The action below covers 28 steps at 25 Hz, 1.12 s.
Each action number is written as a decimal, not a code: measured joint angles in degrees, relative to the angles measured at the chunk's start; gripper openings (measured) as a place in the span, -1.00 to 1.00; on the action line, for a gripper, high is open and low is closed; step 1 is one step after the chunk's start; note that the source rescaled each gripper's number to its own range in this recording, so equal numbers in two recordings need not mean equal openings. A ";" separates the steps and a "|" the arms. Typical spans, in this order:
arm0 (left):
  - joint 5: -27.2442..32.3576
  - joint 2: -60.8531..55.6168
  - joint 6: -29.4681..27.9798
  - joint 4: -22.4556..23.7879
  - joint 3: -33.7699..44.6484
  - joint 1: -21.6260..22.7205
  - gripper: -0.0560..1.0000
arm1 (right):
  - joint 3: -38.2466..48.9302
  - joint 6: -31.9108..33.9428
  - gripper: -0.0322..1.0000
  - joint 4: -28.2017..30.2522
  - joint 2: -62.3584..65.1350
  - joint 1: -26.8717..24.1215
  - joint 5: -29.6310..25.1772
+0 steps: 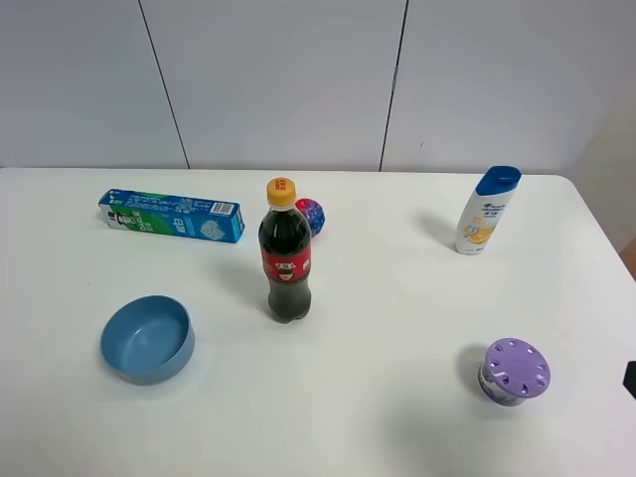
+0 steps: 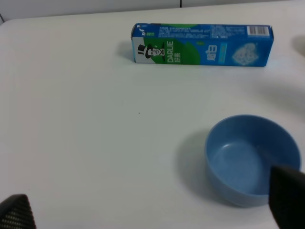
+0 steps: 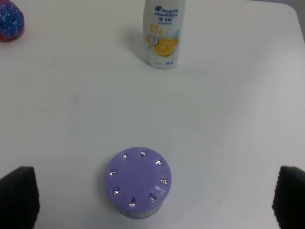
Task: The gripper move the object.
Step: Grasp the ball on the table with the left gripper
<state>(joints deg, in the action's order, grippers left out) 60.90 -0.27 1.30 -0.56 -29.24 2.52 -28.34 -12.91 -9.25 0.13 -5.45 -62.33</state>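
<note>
The object, a small rainbow ball (image 1: 312, 215), lies on the white table just behind and to the right of a cola bottle (image 1: 285, 253). It also shows at the edge of the right wrist view (image 3: 9, 21). My right gripper (image 3: 153, 198) is open and empty, its jaws standing wide above and well short of a purple-lidded jar (image 3: 138, 181), far from the ball. Only a dark sliver of it (image 1: 630, 380) shows at the right edge of the high view. My left gripper (image 2: 152, 210) is open and empty, near a blue bowl (image 2: 252, 160). The high view does not show it.
A blue-green toothpaste box (image 1: 171, 215) lies at the back left. A white shampoo bottle with a blue cap (image 1: 487, 210) stands at the back right. The blue bowl (image 1: 147, 339) sits front left, the purple jar (image 1: 515, 372) front right.
</note>
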 joint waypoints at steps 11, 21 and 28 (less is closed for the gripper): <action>0.00 0.00 0.00 0.00 0.00 0.00 1.00 | 0.00 0.00 1.00 0.00 0.00 0.00 0.00; 0.00 0.00 -0.06 0.00 0.00 0.00 1.00 | 0.00 0.00 1.00 0.00 0.00 0.00 0.00; 0.00 0.00 -0.06 0.00 0.00 0.00 1.00 | 0.00 0.00 1.00 0.00 0.00 0.00 0.00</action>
<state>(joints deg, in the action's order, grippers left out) 60.90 -0.27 1.23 -0.56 -29.24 2.52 -28.34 -12.91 -9.25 0.13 -5.45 -62.33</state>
